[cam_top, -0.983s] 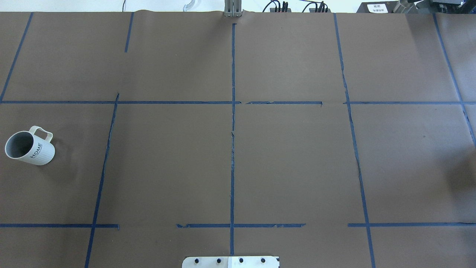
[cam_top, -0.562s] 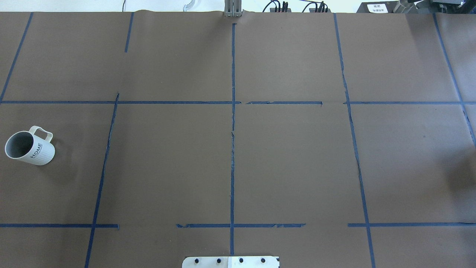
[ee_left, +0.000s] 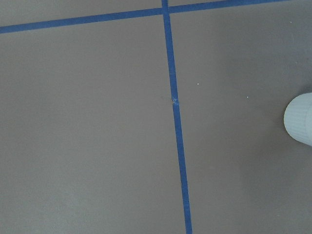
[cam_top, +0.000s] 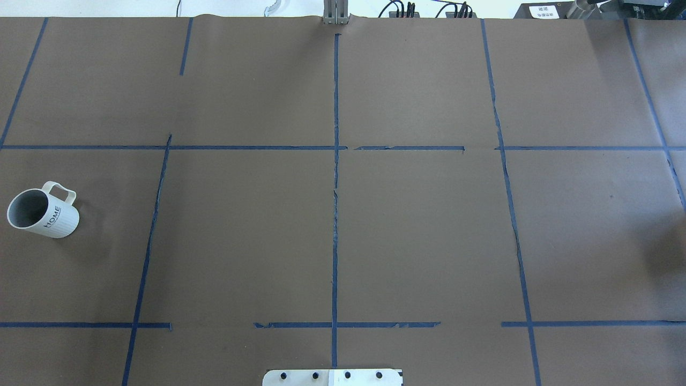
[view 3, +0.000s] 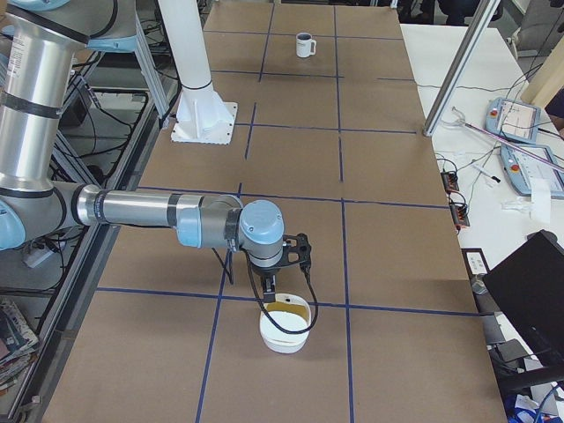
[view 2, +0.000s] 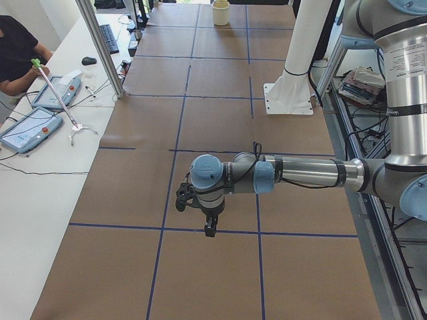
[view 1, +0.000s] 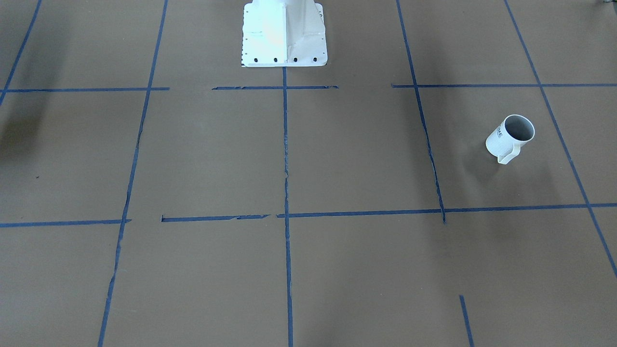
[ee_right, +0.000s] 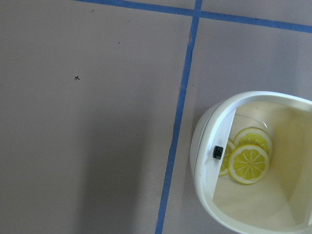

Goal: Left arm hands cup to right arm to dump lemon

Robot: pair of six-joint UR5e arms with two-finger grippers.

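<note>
Cup [cam_top: 43, 210] is sitting upright on the brown-paper table [cam_top: 418, 230], far out on the left side, handle pointing away from the robot, HOME lettering facing the robot's side. Left gripper [view 2: 208, 223] is hanging fingers-down over the paper at that same left end, not touching the cup. The left wrist cam is catching only a white sliver of the cup at its right edge, with bare paper and a blue tape line [ee_left: 175, 122] lying between. Right gripper [view 3: 271, 286] is hovering at the opposite end, just above a white bowl [view 3: 286, 328] that is holding lemon slices [ee_right: 248, 163], so the cup is sitting well apart from it, almost the whole table away. Both grippers are showing only in the side views, so I cannot tell whether either one is spread or pressed together. White robot pedestal [view 1: 284, 33] is standing mid-table at the robot's edge. A person in a dark top [view 2: 17, 50] is sitting at the white side bench near two tablets [view 2: 27, 130].
</note>
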